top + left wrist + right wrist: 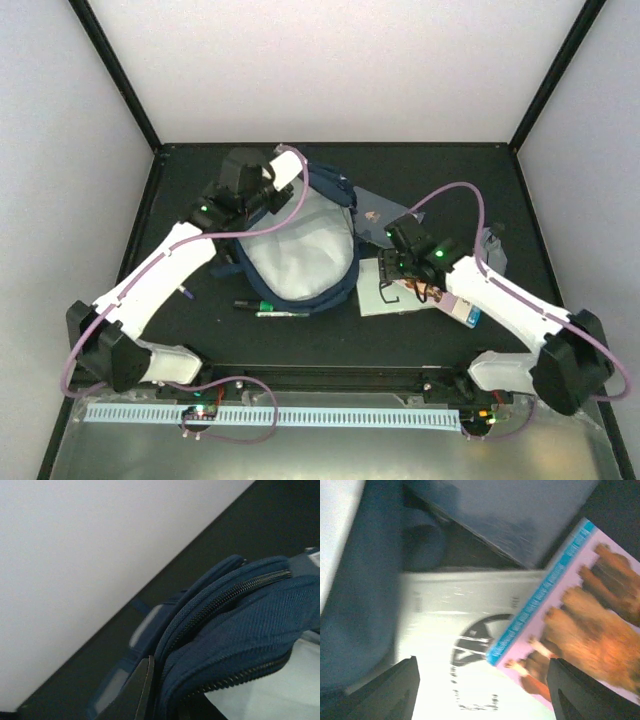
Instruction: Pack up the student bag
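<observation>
Because the student bag (300,255) is soft navy cloth with a pale lining, you should expect it to sag and fold rather than keep its shape. It lies open in the middle of the table (480,180), mouth up, between the two arms.

Your left gripper (268,195) is pressed together on the bag's far rim, beside the zip (235,592). In the left wrist view one dark finger (137,692) lies flat against the cloth, and the other is hidden behind it. That rim looks like the sound place to hold. The cloth is doubled along the zip there, so it is thicker and less likely to slip out than the thin lining. The bag looks light, so a pull may drag it across the table instead of widening the mouth.

Your right gripper (482,662) hangs spread wide and empty just right of the bag. Below it are a white booklet (460,625) and a pink book (590,610) with a dog on its cover. Pens (250,304) lie at the bag's near edge.
</observation>
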You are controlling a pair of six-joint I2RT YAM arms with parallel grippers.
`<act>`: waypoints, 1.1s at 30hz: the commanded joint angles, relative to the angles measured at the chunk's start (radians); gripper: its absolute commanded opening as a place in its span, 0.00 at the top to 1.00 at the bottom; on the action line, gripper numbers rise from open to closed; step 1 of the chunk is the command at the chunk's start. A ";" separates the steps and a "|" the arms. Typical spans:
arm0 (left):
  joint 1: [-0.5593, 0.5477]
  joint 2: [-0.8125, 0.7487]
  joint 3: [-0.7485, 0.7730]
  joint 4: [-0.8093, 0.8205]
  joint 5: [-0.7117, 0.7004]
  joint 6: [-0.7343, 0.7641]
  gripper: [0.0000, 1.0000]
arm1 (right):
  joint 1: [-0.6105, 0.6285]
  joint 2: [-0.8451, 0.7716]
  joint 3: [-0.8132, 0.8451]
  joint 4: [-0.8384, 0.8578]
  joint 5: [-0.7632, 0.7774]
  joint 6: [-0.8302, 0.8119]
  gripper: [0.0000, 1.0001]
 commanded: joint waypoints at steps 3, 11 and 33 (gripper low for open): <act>-0.004 -0.115 -0.097 0.194 0.161 -0.151 0.99 | -0.004 0.182 0.120 -0.254 0.231 0.136 0.26; -0.004 -0.144 -0.206 0.183 0.320 -0.259 0.98 | -0.008 0.202 0.084 -0.231 0.218 0.210 0.02; -0.003 -0.230 -0.289 0.163 0.287 -0.270 0.98 | -0.001 0.543 0.222 -0.302 0.366 0.368 0.22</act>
